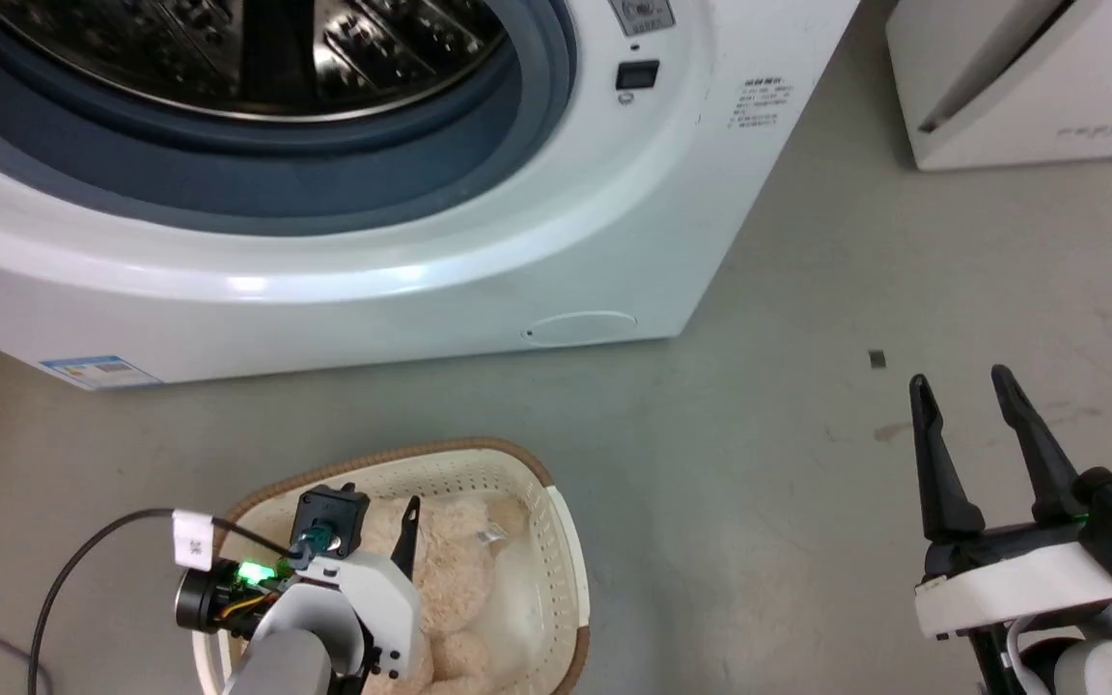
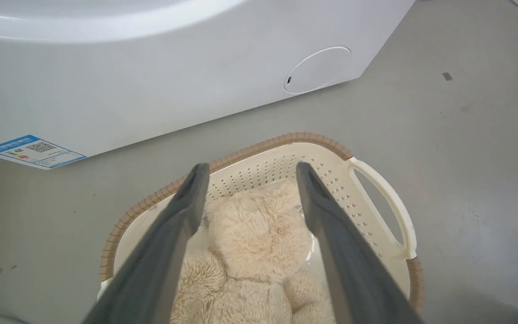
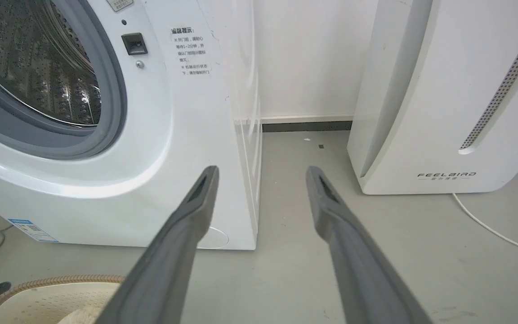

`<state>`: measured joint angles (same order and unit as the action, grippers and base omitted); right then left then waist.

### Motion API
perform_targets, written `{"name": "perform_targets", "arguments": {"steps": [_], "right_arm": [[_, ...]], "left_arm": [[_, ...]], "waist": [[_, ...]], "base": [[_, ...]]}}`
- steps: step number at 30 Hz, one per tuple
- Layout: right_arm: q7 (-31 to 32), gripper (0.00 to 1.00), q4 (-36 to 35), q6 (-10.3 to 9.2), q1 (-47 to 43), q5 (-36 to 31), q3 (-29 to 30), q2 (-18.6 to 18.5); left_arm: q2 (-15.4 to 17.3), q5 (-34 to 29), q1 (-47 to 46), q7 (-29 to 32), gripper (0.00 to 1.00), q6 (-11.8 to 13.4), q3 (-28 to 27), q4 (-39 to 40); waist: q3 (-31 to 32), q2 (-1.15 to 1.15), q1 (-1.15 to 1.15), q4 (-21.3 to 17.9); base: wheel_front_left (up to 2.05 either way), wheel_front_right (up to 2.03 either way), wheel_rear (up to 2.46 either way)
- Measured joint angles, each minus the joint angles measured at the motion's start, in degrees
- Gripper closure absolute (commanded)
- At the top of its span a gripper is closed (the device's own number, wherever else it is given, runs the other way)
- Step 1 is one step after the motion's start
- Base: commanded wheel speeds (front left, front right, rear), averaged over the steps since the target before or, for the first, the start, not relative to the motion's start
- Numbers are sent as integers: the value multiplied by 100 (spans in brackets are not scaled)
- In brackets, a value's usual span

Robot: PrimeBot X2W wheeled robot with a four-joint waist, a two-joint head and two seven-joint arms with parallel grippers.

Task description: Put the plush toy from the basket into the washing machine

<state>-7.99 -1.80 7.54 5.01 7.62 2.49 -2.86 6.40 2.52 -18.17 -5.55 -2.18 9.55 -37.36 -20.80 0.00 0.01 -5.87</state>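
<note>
Beige plush toy [image 2: 259, 234], cream perforated basket [image 2: 250, 173], white washing machine [image 1: 373, 290], grey floor [image 1: 788, 463]

In my head view, the left arm [image 1: 363, 598] covers much of the plush toy [image 1: 455, 569], and the basket [image 1: 479, 447] runs off the bottom edge. My left wrist view also cuts off the toy's lower body. The washing machine [image 1: 421, 280] loses most of its drum past the top edge. The print on its blue sticker [image 1: 100, 370] is too small to read.
</note>
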Motion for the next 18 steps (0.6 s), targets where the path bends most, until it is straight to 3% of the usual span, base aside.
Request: {"name": "perform_targets", "arguments": {"steps": [18], "right_arm": [[-221, 0, -116, 0, 259, 207, -54, 0]], "left_arm": [[479, -208, -936, 359, 0, -101, 635, -1351]], "waist": [[-1041, 0, 0, -340]], "base": [[0, 0, 0]]}}
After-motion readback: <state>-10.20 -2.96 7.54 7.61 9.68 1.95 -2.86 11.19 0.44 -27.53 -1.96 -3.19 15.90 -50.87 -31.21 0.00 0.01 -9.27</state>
